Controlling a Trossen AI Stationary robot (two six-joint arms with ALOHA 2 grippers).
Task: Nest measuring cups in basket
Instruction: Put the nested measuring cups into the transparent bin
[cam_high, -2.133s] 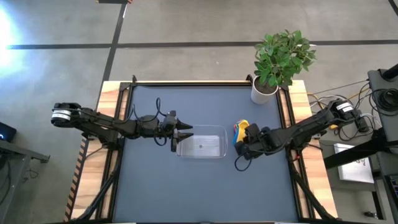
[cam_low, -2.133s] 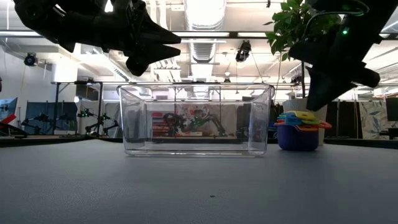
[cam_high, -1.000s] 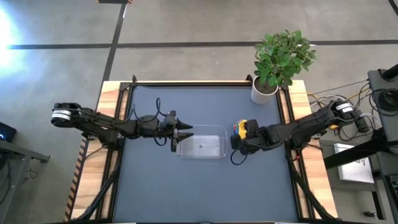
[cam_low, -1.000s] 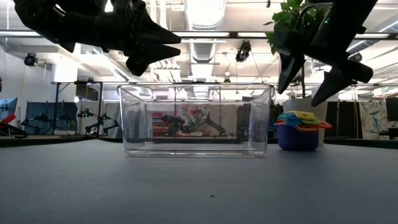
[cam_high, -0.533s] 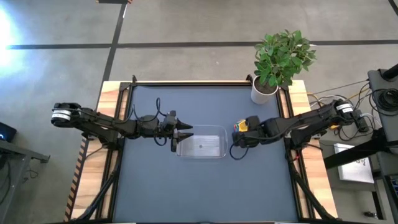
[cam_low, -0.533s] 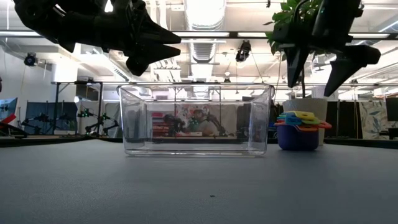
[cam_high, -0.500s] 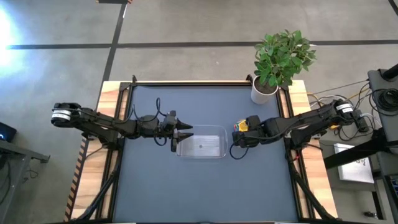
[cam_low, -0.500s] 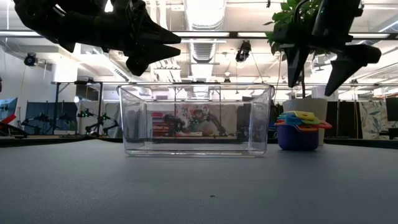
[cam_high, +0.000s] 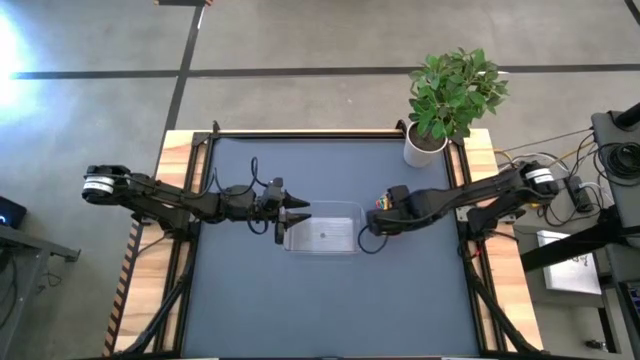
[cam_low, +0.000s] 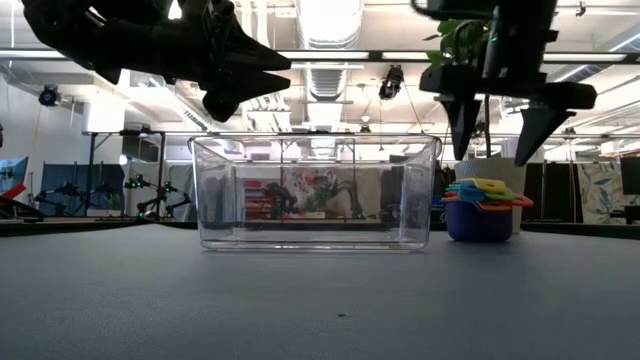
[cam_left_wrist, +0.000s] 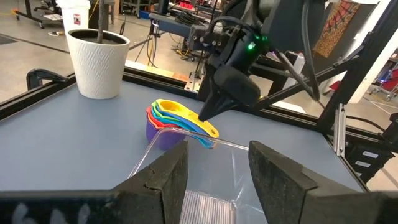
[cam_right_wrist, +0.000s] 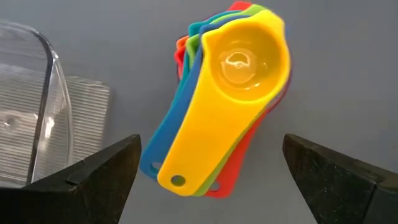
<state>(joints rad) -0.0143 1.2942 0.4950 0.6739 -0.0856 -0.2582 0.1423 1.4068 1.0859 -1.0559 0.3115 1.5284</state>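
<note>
Clear plastic basket (cam_high: 322, 232) at the middle of the dark blue table (cam_high: 300, 300), holding nothing; ribbed floor visible through its walls in the right wrist view. Measuring cups (cam_right_wrist: 224, 93) already nested into one stack on the tabletop just beside the basket's right end, outside it: yellow cup on top (smallest, bowl up), then green, light blue and red edges fanned beneath, a purple or dark blue cup at the base in the low view. Flat handles overlapped and pointing toward the front of the table, a small hole at each handle tip. No readable writing on cups or basket. White ribbed plant pot (cam_left_wrist: 98, 63) at the far right corner, green plant in it.

Right gripper (cam_low: 491, 125) directly above the stack, fingers spread wide, touching nothing. Left gripper (cam_left_wrist: 214, 171) over the basket's left end, fingers parted, empty.
</note>
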